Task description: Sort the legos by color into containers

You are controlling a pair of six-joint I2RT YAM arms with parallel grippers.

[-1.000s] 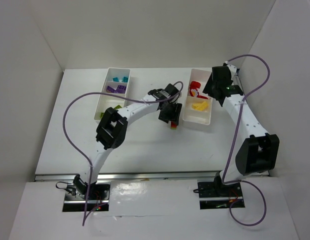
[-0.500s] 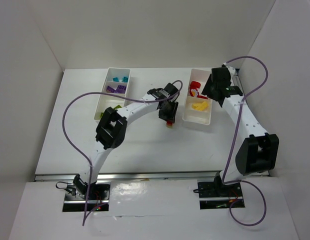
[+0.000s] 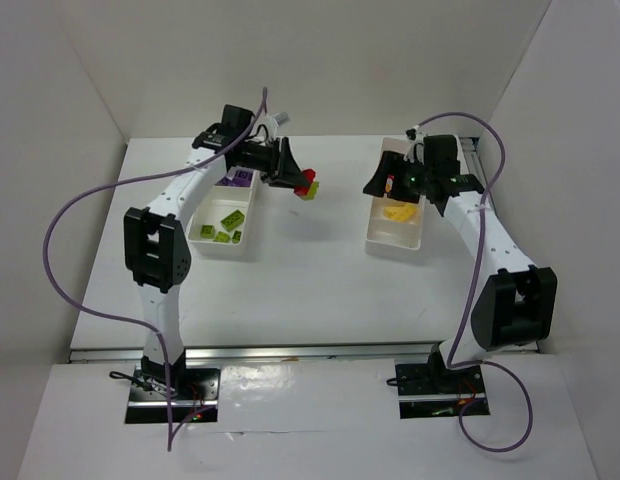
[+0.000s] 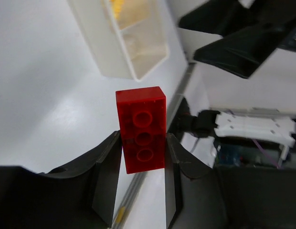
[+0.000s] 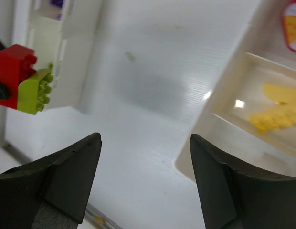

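My left gripper (image 3: 298,180) is shut on a red brick (image 3: 309,179) with a lime green piece (image 3: 306,192) stuck to it, held in the air between the two trays. In the left wrist view the red brick (image 4: 142,129) sits between my fingers (image 4: 110,162). My right gripper (image 3: 376,184) is open and empty over the right tray's left wall, facing the held bricks. The right wrist view shows the red brick (image 5: 13,71) and the lime piece (image 5: 34,89) at far left. The left tray (image 3: 202,205) holds purple (image 3: 237,178) and lime (image 3: 228,218) bricks. The right tray (image 3: 395,243) holds yellow (image 3: 398,212) and red (image 3: 391,184) pieces.
White walls close the table on the left, back and right. Purple cables loop from both arms. A metal rail (image 3: 290,352) runs along the near table edge. The left arm's upper link (image 3: 150,250) stands at the tray's left.
My left arm has swung from beside the right tray up and back to the left, carrying the red and lime bricks. My right gripper has turned to face left.
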